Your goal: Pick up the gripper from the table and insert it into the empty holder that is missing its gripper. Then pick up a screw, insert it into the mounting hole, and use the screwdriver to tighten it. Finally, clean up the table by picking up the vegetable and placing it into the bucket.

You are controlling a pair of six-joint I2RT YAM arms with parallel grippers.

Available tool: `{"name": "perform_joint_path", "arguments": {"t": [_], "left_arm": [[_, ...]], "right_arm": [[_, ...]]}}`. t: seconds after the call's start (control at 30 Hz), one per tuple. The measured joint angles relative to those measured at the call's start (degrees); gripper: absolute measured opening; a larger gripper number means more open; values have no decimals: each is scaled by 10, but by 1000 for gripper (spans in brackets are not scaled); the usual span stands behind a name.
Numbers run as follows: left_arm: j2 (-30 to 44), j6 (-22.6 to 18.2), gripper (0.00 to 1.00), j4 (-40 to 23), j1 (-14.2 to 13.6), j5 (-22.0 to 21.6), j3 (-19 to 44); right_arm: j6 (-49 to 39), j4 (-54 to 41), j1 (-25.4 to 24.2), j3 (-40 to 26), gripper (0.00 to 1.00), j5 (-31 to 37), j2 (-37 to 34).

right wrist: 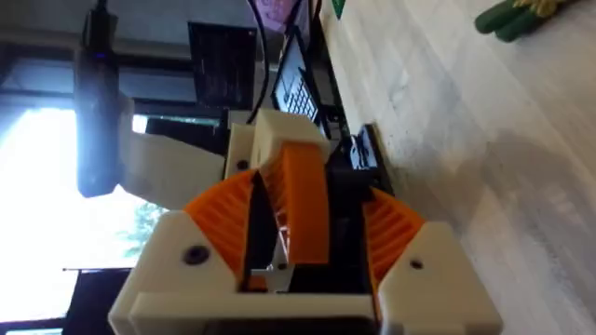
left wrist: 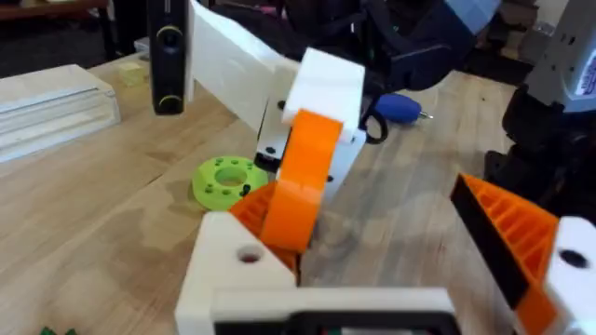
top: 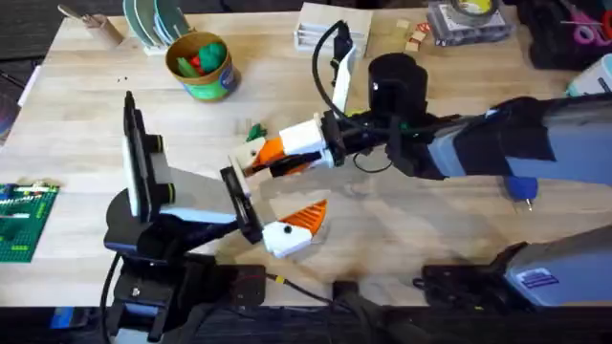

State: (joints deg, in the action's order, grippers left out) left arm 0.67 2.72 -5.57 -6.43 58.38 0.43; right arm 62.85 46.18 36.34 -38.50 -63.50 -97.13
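My right gripper (top: pixel 271 159) reaches across the table, shut on the orange ribbed gripper pad (left wrist: pixel 303 177). It holds the pad tilted against the white holder (left wrist: pixel 233 261), the bare finger of my left gripper (top: pixel 275 196). The left gripper is open, and its other finger carries an orange pad (left wrist: pixel 507 233). In the right wrist view the held pad (right wrist: pixel 303 205) sits between my orange fingers (right wrist: pixel 223 219), with the holder (right wrist: pixel 279 130) just beyond. The green vegetable (top: pixel 253 132) lies on the table behind the grippers. Far back left stands the bucket (top: pixel 201 65). The blue screwdriver (top: pixel 521 188) lies at the right.
A green round disc (left wrist: pixel 223 180) lies on the table close to the held pad. A black cylinder (top: pixel 397 81) is part of the right arm. White boxes (top: pixel 330 27) and clutter line the back edge. A green baseplate (top: pixel 21 222) sits at the left edge.
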Motion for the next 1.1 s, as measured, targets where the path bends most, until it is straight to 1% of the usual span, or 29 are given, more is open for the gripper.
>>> {"name": "perform_joint_path", "arguments": {"t": [0.1,0.23,0.33,0.37,0.43,0.47,0.6,0.9,1.0,1.1], "left_arm": [[0,-4,993,-2,-4,15,0],[0,-7,993,-3,-5,24,0],[0,-8,993,-3,-5,26,0],[0,-8,993,-3,-5,28,0],[0,-8,993,-4,-5,30,0],[0,-8,993,-4,-5,31,0],[0,-8,993,-4,-5,33,0],[0,-8,993,-4,-5,34,0],[0,-8,993,-4,-5,34,0],[0,-8,993,-4,-5,34,0]], "right_arm": [[-1,0,-1,0,616,-19,-4],[-1,3,-10,0,694,-35,-4],[-1,37,-21,0,757,-38,-4],[-1,53,-26,0,810,-37,-4],[-2,80,-37,0,958,-31,-4],[-3,88,-43,0,976,-26,-4],[-12,91,-73,0,988,6,-4],[-112,56,-160,-16,991,66,-4],[-156,10,-178,-35,992,92,-3],[-213,-77,-188,-58,993,128,6]]}}
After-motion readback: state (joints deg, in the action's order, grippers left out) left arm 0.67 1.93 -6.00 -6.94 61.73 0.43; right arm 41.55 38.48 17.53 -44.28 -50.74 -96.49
